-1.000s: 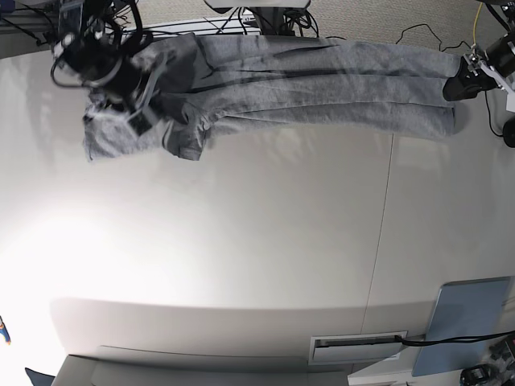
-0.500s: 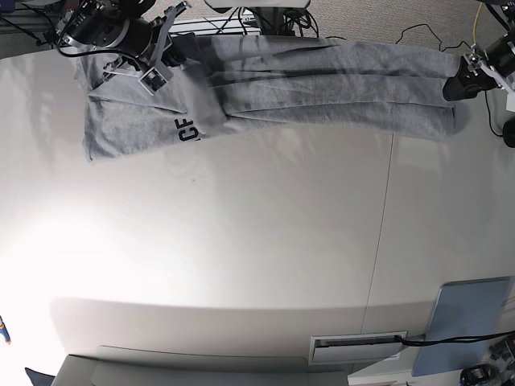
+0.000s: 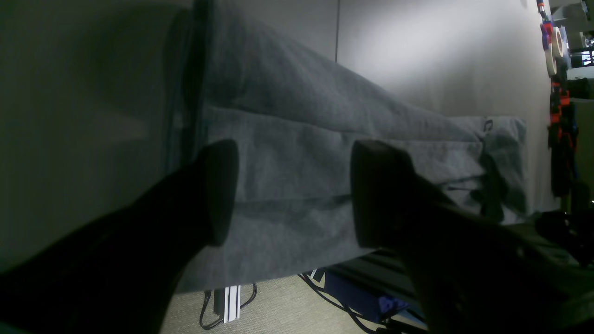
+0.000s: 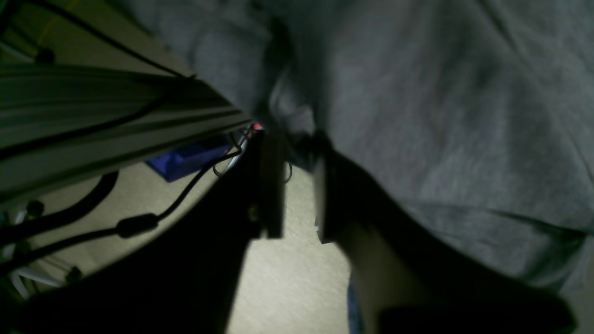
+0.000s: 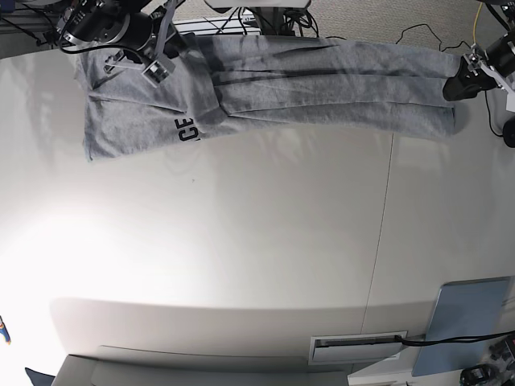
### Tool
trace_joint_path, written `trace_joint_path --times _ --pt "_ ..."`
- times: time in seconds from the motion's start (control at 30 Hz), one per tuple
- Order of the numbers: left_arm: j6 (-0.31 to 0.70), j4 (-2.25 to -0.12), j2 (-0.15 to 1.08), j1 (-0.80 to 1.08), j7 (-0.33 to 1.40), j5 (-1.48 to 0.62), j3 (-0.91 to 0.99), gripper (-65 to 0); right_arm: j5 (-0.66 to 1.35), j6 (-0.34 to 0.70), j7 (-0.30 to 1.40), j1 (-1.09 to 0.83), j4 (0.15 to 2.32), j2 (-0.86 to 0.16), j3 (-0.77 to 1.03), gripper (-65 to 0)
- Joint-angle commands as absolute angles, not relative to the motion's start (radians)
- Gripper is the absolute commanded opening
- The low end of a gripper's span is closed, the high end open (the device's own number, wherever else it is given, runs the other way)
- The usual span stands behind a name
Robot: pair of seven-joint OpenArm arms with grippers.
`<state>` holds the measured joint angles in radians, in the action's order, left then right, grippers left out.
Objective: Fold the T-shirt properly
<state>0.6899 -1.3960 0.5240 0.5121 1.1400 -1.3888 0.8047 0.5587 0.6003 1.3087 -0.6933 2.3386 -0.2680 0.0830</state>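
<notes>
The T-shirt (image 5: 265, 88) lay as a long band along the table's (image 5: 265, 241) far edge. The right gripper (image 4: 297, 185) had just swung the left end over & pulled back to the edge; black lettering (image 5: 187, 129) now showed. Its jaws stood slightly parted, cloth still between them. The left gripper (image 3: 292, 190) hung partly open over the other end. Judged: one fold laid, more to come.

A white table (image 5: 265, 241) with a thin seam is brightly lit at left; beige floor (image 5: 378, 16) with cables (image 5: 282, 20) lies beyond.
</notes>
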Motion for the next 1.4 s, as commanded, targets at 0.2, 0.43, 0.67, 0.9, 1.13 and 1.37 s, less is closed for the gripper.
trace_joint_path --times 0.2,0.43,0.67,0.9,1.13,1.37 --pt "0.698 -1.409 0.548 0.515 1.126 -1.410 0.815 -26.1 0.568 0.606 1.272 -0.698 2.356 -0.275 0.086 -50.5" --pt "0.698 -1.409 0.548 0.515 1.029 -1.247 0.815 -26.1 0.568 0.606 1.256 -0.695 2.356 -0.275 0.086 -50.5" --pt "0.698 -1.409 0.545 0.506 0.974 -1.167 0.814 -26.1 0.568 0.606 1.254 -0.694 2.356 -0.275 0.086 -50.5" --pt "0.645 -1.407 0.543 0.445 0.967 -1.049 0.770 -26.1 0.568 0.606 1.251 -0.673 2.356 -0.275 0.086 -50.5" --pt "0.552 -1.407 0.543 0.423 0.854 -0.861 0.701 -26.1 0.567 0.606 1.250 -0.665 2.356 -0.275 0.086 -50.6" --pt "0.583 -1.404 0.540 0.424 0.868 -0.848 0.675 -26.1 0.568 0.606 1.249 -0.664 2.356 -0.278 0.086 -50.6"
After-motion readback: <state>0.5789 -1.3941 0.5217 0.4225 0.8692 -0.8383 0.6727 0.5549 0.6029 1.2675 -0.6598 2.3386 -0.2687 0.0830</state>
